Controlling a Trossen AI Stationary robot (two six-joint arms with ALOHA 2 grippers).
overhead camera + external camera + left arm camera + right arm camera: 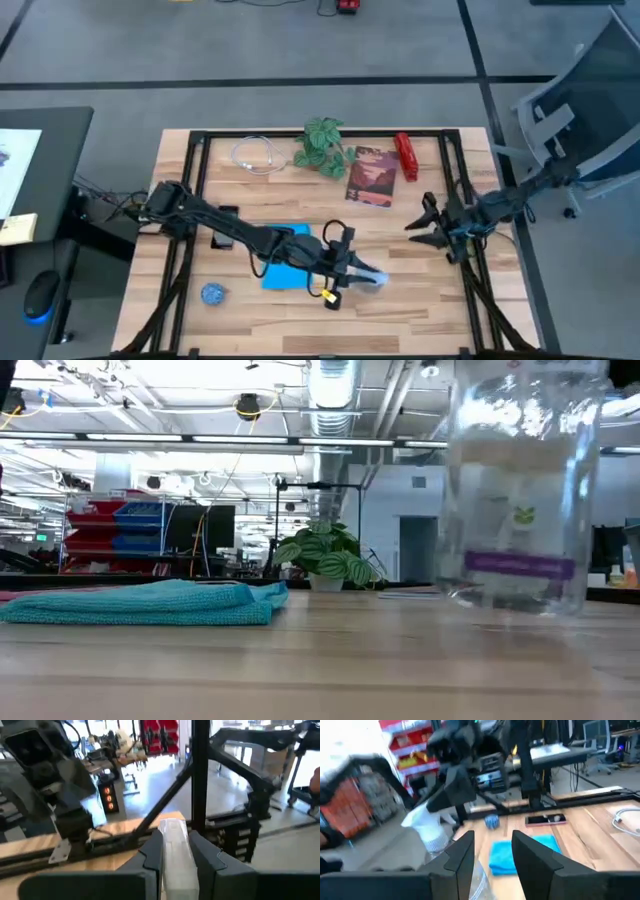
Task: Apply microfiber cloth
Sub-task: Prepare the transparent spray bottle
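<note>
Clear bottle [520, 490] in left hand [352, 270], microfiber cloth [290, 262] just beside.

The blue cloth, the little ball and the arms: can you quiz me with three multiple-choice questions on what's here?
1. Where is the microfiber cloth?
A. Lying on the table
B. Hanging from the plant
C. In the right gripper

2. What colour is the small ball?
A. Red
B. Yellow
C. Blue

3. What state is the left gripper in?
A. Open and empty
B. Shut on the clear bottle
C. Shut on the cloth

Answers:
1 A, as the high and low views show it on the wood.
2 C, as it shows blue from above.
3 B, as the left wrist view shows its fingers clamping the bottle, while the right gripper waits open.
</note>
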